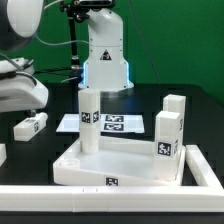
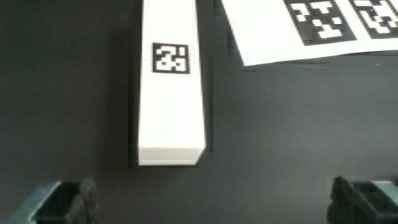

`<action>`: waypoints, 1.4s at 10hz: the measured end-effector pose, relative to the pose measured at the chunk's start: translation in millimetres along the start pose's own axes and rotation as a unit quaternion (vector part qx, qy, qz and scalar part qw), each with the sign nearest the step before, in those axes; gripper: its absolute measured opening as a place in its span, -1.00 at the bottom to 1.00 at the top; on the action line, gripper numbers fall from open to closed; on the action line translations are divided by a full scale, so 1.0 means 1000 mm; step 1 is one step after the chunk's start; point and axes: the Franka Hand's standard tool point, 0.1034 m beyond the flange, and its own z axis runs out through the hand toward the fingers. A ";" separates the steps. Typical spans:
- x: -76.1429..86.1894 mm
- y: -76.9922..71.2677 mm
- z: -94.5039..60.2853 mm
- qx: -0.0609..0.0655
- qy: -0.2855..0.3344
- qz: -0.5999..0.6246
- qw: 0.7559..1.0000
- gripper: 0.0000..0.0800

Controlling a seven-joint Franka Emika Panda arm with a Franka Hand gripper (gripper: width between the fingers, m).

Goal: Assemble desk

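From the exterior view, the tabletop (image 1: 115, 165) sits front and centre, three legs (image 1: 90, 120) standing in it; a loose leg (image 1: 29, 124) lies at its ten o'clock. The wrist view shows the gripper (image 2: 214, 200), jaws spread wide and empty, just short of a lying leg (image 2: 175, 85) beside the marker board (image 2: 329, 30). Next, I'd guess: descend, straddle, close.

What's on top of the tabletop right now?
Three upright legs stand on the tabletop: one at the exterior view's left, two at its right. Their socket seating is hidden by the rim.
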 end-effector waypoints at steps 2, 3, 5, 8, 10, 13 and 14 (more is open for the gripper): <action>0.001 0.003 0.011 0.000 -0.010 0.031 0.999 0.62; 0.003 0.011 0.024 0.002 -0.022 0.043 0.999 0.62; 0.003 0.019 0.047 0.003 -0.045 0.061 0.997 0.62; 0.003 0.018 0.052 0.003 -0.049 0.064 0.997 0.62; 0.002 0.018 0.053 0.005 -0.053 0.067 0.996 0.62; -0.001 0.017 0.058 0.008 -0.075 0.077 0.994 0.62; -0.001 0.017 0.058 0.008 -0.075 0.077 0.994 0.62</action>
